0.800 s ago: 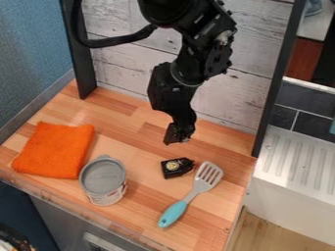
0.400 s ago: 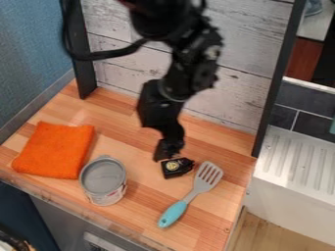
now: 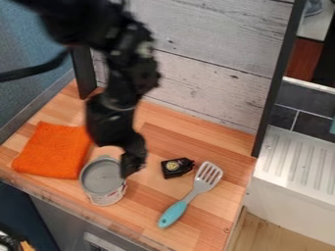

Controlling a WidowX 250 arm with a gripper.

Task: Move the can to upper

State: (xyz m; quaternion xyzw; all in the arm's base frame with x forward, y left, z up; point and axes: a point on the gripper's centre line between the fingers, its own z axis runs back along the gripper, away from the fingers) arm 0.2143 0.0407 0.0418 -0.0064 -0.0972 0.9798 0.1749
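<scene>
The black gripper (image 3: 130, 171) hangs at the right rim of an upright, grey-topped can (image 3: 101, 179); whether they touch cannot be told. Left of the gripper, beyond the can, lies a folded orange cloth (image 3: 52, 149). Just right of the gripper sits a small black object with a round emblem (image 3: 173, 167). Farther right is a slotted spatula (image 3: 174, 214), its turquoise handle angling down and left. The wooden counter (image 3: 183, 139) spreads beneath the gripper; whitewashed planks (image 3: 203, 83) stand behind it.
</scene>
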